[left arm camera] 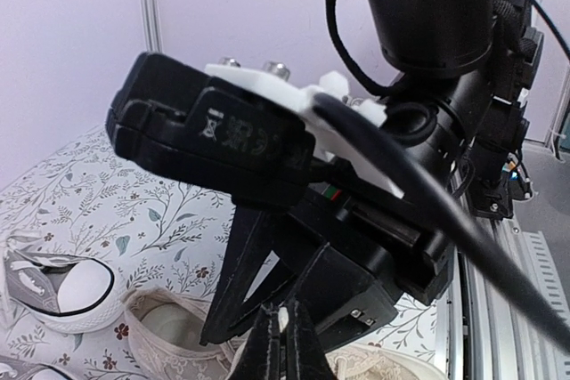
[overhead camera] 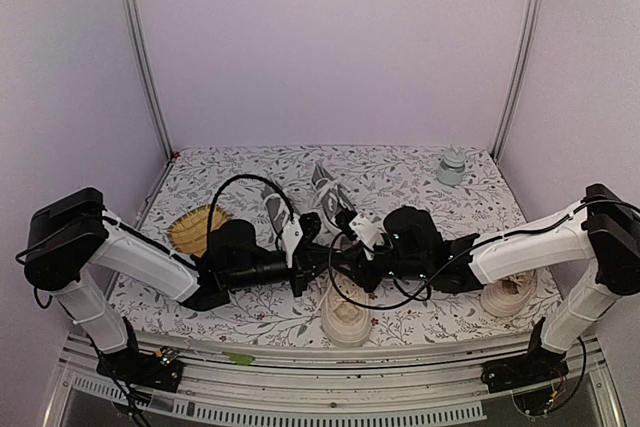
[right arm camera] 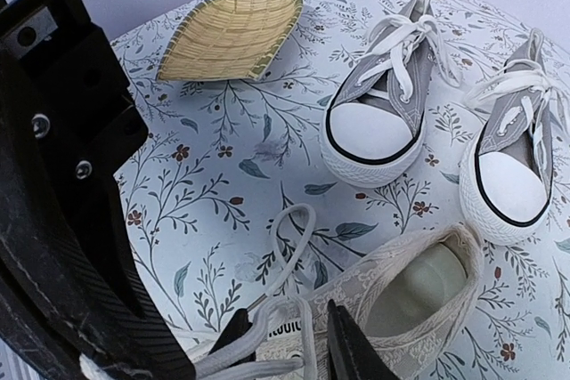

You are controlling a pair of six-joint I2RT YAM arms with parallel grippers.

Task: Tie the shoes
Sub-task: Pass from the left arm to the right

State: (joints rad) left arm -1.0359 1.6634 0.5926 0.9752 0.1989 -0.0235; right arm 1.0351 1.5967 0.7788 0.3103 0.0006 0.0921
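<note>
The left gripper (left arm camera: pixel 281 322) is pinched shut, and the cream sneaker (right arm camera: pixel 427 295) has its laces (right arm camera: pixel 298 251) caught between the spread fingers of the right gripper (right arm camera: pixel 287 335)

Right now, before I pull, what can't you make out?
Left wrist view: the right arm's wrist blocks most; the left gripper is shut, on what, unclear.
Right wrist view: the right gripper has the lace between its fingers, tips cut by the bottom edge; pinch unclear.
Top view: both grippers cover the laces of the near cream shoe; neither grip shows.
Top view: the right forearm partly covers the other cream shoe.
</note>
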